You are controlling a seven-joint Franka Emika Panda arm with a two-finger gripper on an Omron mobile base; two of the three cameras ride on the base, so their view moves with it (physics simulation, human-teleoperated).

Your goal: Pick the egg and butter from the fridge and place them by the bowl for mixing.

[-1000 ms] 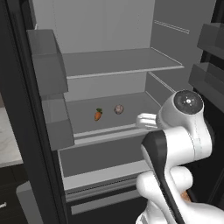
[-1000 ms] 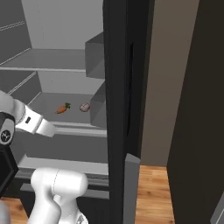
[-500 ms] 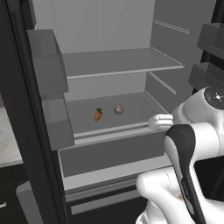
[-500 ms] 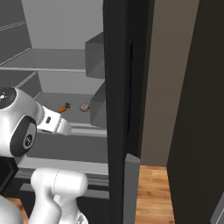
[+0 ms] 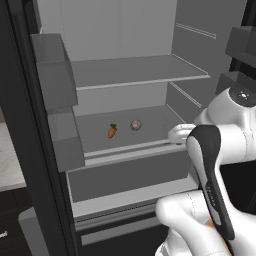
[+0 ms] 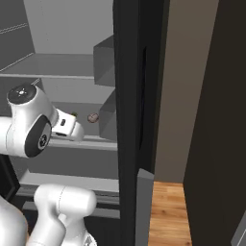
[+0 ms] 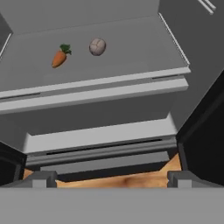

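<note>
The egg (image 7: 97, 46) lay on the middle shelf (image 5: 150, 125) of the open fridge (image 5: 125, 40), towards the back, with an orange carrot (image 7: 60, 56) just beside it and the two not touching. In the left base view the egg (image 5: 136, 124) sat to the right of the carrot (image 5: 112, 131); in the right base view the egg (image 6: 92, 117) showed past the white arm. It looked small, round, pale and mottled. By my judgement it would be light, stiff but brittle, and smooth enough to slip or roll, so it would want a gentle hold across its widest part, with the fingers closing from either side and no more squeeze than needed. The carrot stood near enough that one finger might nudge it.

I could not find the butter on that shelf, nor the bowl.

The gripper (image 7: 112, 179) hung in front of the fridge, about level with the shelf and just short of it, looking down and in at it. Its two finger tips (image 7: 42, 178) stood far apart at the bottom corners of the hand view, as wide as they go, with nothing between them and nothing held.

Grey door bins (image 5: 52, 70) hung to the left, another shelf (image 5: 135, 72) sat above and drawers (image 5: 125, 175) below.

No brand, label or writing could be read anywhere.
</note>
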